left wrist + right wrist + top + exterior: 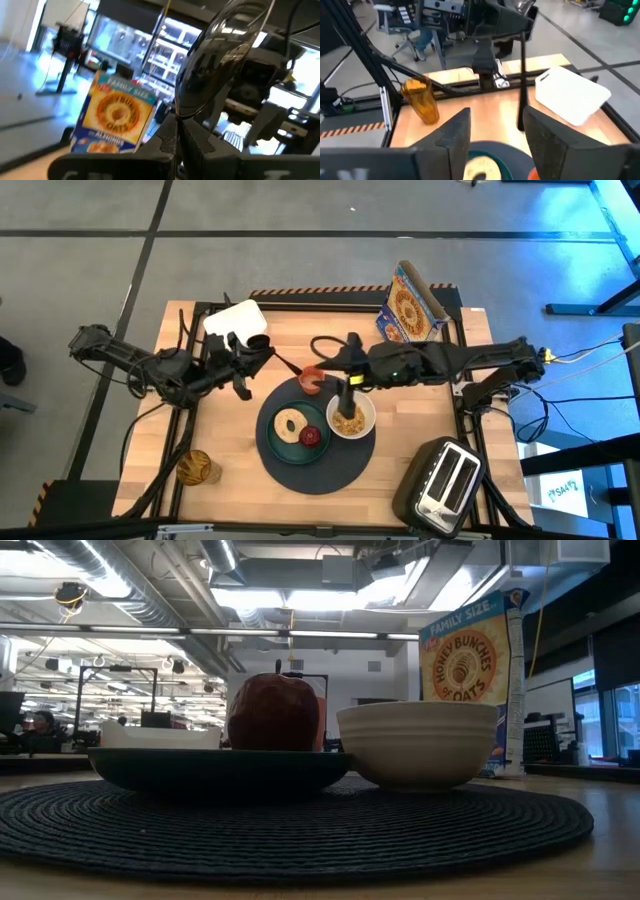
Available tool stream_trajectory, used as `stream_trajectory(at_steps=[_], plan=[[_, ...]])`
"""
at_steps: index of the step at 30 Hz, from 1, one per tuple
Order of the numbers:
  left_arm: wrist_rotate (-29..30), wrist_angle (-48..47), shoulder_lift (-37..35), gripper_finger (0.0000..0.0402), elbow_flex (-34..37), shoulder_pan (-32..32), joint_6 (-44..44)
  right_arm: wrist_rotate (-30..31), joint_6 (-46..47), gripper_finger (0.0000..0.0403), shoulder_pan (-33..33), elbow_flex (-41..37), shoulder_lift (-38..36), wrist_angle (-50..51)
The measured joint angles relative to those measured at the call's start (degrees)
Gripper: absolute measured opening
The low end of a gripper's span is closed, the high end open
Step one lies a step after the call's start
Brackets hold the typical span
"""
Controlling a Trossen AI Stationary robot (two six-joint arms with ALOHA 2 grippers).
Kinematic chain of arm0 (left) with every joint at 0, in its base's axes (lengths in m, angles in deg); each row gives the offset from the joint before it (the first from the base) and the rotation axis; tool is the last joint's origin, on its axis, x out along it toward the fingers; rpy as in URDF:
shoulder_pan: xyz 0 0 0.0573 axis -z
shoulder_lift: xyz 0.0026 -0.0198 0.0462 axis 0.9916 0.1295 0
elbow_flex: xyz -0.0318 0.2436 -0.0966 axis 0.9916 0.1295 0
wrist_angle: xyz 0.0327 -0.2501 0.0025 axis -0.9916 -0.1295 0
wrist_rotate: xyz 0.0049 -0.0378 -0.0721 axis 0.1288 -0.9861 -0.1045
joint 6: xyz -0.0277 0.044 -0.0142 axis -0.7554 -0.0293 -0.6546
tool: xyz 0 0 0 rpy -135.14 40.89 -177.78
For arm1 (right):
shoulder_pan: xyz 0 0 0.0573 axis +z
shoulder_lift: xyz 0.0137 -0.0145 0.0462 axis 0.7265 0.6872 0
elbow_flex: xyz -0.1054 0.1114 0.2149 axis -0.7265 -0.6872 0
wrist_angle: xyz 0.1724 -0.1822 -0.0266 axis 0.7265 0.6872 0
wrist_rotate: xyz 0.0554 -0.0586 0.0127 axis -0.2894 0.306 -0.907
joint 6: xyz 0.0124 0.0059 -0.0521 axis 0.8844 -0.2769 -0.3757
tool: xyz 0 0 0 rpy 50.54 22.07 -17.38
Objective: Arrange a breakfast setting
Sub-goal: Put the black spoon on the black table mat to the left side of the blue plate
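Mat [300, 825]: nearest, carrying teal plate [220, 768], apple [273, 712], white bowl [418, 745].
Spoon [220, 65]: clamped in left end effector [246, 364]; likely stiff, slick, light, best gripped by the handle.
Right end effector [343, 396]: fingers apart, high above the table.
Orange cup [312, 380]: between both end effectors.

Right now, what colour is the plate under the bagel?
Teal; the plate shows best in the high view.

The high view looks straight down on the whole desk [430, 420]. The low view sits at the mat's [300, 825] edge, close and level, and shares the cereal box [470, 660] with the left wrist view.
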Motion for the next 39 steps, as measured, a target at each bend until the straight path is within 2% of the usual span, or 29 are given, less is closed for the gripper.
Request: stream_trajectory(at_steps=[4, 7, 10, 14, 18, 21, 25, 31, 35, 39], plan=[[0.0, -10.1, -2.4, 0.0001, 0.0, -0.6, -8.2, 1.3, 0.0, 0.0183, 0.0, 0.0, -1.8, 2.1], [-2.1, -18.6, -3.7, 0.0001, 0.0, -1.6, -15.4, 2.8, 0.0, 0.0183, 0.0, 0.0, -3.3, 2.7], [-6.2, -26.0, -4.0, 0.0, -0.2, -3.5, -22.9, 4.2, 0.0, 0.0182, 0.0, 0.0, -4.6, 3.6], [-13.6, -39.4, -3.0, 0.0, -4.3, -6.7, -30.9, 4.4, -0.2, 0.0182, -0.5, 0.0, -5.4, 4.8], [-19.7, -53.6, -0.8, 0.0, -8.9, -9.9, -35.3, 4.4, -0.2, 0.0182, -1.2, 0.0, -5.6, 5.4], [-23.9, -58.4, -0.1, 0.0, -9.8, -11.5, -37.4, 3.9, 0.0, 0.0182, -2.5, 0.0, -5.5, 6.0], [-28.9, -61.3, 0.2, 0.0, -7.7, -12.7, -41.7, 2.4, 1.6, 0.0182, -2.7, 0.0, -5.5, 6.4], [-29.9, -66.1, 0.2, 0.0, -2.5, -14.9, -50.6, 2.9, 2.5, 0.0182, -2.6, -0.1, -7.2, 10.2], [-30.5, -58.9, 0.2, 0.0, 3.8, -15.4, -54.9, 5.4, 4.1, 0.0182, -2.6, -0.1, -7.5, 13.5], [-33.1, -47.5, 0.1, 0.0, 11.0, -15.4, -57.5, 7.1, 4.8, 0.0182, -2.6, -0.1, -7.7, 14.7]])
